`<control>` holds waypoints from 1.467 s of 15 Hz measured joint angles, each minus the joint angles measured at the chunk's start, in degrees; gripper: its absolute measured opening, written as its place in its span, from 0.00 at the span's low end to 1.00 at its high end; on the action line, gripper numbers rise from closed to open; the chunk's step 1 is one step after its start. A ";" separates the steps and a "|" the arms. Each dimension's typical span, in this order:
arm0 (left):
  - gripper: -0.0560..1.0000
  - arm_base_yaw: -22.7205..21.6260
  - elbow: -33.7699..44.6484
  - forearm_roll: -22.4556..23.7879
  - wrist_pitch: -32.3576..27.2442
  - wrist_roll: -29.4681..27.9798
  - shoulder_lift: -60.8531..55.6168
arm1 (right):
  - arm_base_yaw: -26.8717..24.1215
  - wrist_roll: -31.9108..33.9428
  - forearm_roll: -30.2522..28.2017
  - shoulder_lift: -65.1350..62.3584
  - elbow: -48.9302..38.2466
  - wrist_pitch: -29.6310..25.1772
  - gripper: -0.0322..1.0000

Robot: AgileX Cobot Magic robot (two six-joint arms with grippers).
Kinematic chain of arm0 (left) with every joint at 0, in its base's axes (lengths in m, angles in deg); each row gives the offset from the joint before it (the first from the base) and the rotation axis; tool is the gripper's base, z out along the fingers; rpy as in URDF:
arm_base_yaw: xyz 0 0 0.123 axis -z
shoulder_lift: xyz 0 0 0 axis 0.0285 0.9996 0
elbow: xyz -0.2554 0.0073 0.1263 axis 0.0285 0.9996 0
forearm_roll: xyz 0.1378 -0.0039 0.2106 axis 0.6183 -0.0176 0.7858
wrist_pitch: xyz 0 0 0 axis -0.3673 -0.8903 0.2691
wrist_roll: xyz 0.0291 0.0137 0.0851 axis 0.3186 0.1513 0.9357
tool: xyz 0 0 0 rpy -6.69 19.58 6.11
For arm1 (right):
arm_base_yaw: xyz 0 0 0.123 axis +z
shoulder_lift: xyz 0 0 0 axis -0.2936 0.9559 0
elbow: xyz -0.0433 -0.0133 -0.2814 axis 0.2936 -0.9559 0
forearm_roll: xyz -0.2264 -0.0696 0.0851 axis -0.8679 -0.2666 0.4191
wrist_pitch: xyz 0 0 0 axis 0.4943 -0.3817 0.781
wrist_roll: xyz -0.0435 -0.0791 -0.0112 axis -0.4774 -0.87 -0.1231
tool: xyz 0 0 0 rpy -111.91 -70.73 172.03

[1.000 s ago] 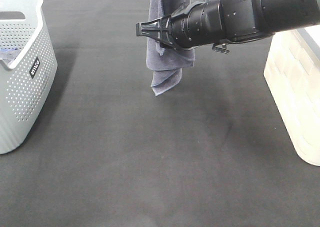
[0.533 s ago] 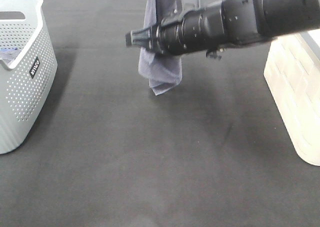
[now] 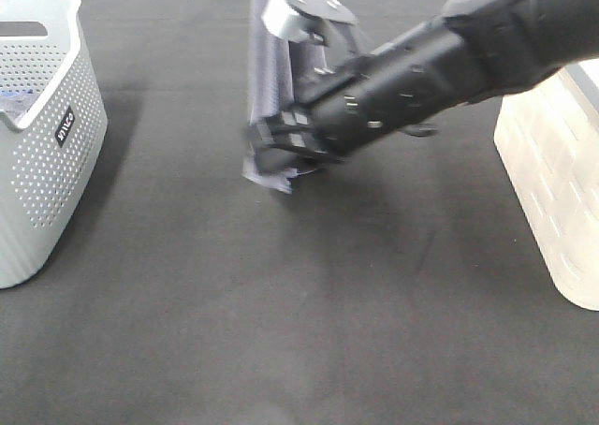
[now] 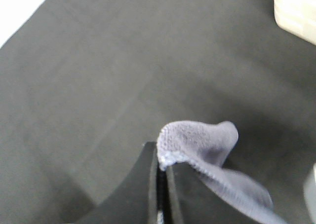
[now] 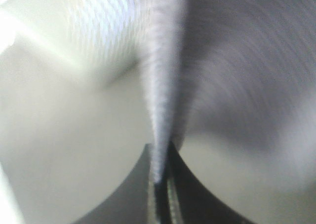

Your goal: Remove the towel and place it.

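The grey-lavender towel (image 3: 265, 60) hangs in a narrow fold from above the top edge of the exterior view, its lower end near the dark table cover. My right gripper (image 3: 268, 150) reaches across from the right and sits at the towel's lower end. In the blurred right wrist view the towel (image 5: 163, 86) runs down between the closed fingers of the right gripper (image 5: 160, 177). My left gripper (image 4: 162, 177) is shut on the towel's stitched hem (image 4: 197, 140), high over the table. The left gripper is out of the exterior view.
A grey perforated basket (image 3: 47, 135) stands at the left edge and shows blurred in the right wrist view (image 5: 98, 31). A white basket (image 3: 552, 172) stands at the right edge; its corner shows in the left wrist view (image 4: 296, 7). Dark cloth covers the table (image 3: 281, 313).
My right arm has swung left and tilted downward, its gripper going from the towel's upper part to its lower end. The hanging towel has shifted left and pulled narrower.
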 joint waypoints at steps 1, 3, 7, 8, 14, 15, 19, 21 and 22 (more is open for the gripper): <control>0.05 0.00 0.00 -0.11 -0.29 0.06 0.11 | -1.78 7.96 -7.05 -0.69 0.17 -2.52 0.04; 0.05 0.00 0.00 0.11 -0.46 0.11 0.23 | -4.58 17.82 -17.13 -3.61 0.23 -6.76 0.04; 0.05 0.00 0.00 2.01 0.40 -1.09 0.23 | -5.61 25.61 -26.99 -9.51 1.43 -11.86 0.04; 0.05 0.00 0.00 2.12 0.57 -2.98 0.23 | -5.61 28.76 -30.42 -9.68 3.15 -13.75 0.04; 0.05 0.00 0.00 3.67 0.63 -5.04 0.23 | -5.67 44.00 -59.01 -9.74 17.30 -23.72 0.04; 0.05 0.00 0.57 4.35 0.80 -5.04 0.23 | -5.67 44.29 -61.59 -9.74 18.74 -23.84 0.04; 0.05 -4.07 8.14 5.96 2.23 -8.59 0.17 | -5.67 44.52 -70.70 -9.57 20.11 -16.33 0.04; 0.05 -6.42 9.40 3.04 6.93 -9.74 0.29 | -5.67 44.58 -73.22 -9.57 20.11 -9.00 0.04; 0.05 -7.16 9.51 1.78 9.00 -9.80 0.29 | -5.67 44.69 -74.26 -9.57 20.11 -5.56 0.04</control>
